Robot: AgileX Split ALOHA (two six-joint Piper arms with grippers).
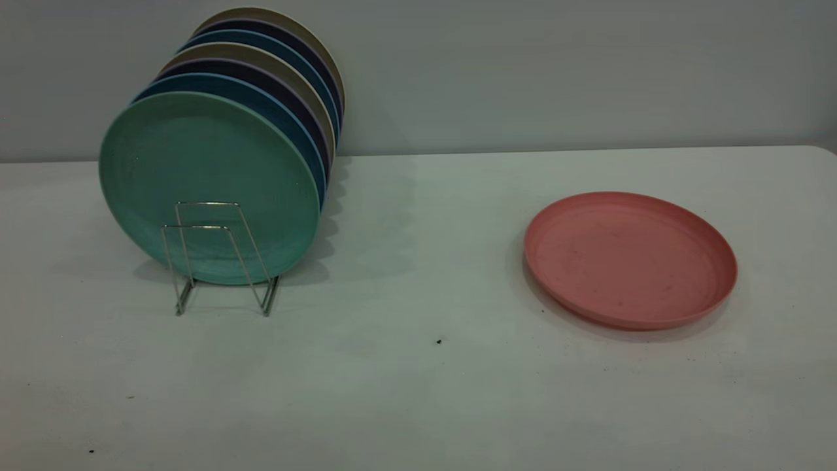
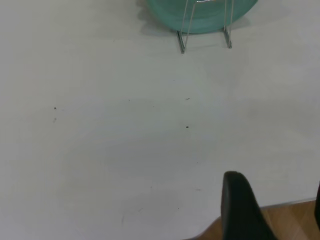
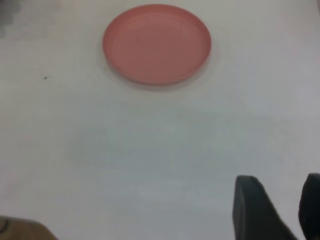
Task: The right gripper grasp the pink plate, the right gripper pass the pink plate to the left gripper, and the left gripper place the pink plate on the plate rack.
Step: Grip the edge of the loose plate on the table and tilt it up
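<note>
The pink plate [image 1: 629, 258] lies flat on the white table at the right, and also shows in the right wrist view [image 3: 156, 44]. The silver wire plate rack [image 1: 219, 255] stands at the left, holding a row of upright plates with a teal-green plate [image 1: 209, 183] at the front. The rack's front loops [image 2: 205, 30] show in the left wrist view. My right gripper [image 3: 278, 177] is open and empty, well back from the pink plate. My left gripper [image 2: 276, 181] is open and empty near the table's edge, well back from the rack. Neither gripper shows in the exterior view.
Behind the teal-green plate [image 2: 200, 15], several blue, dark and beige plates [image 1: 274, 85] fill the rack. The white table [image 1: 418, 366] stretches between rack and pink plate. A wooden floor [image 2: 295, 220] shows past the table's edge.
</note>
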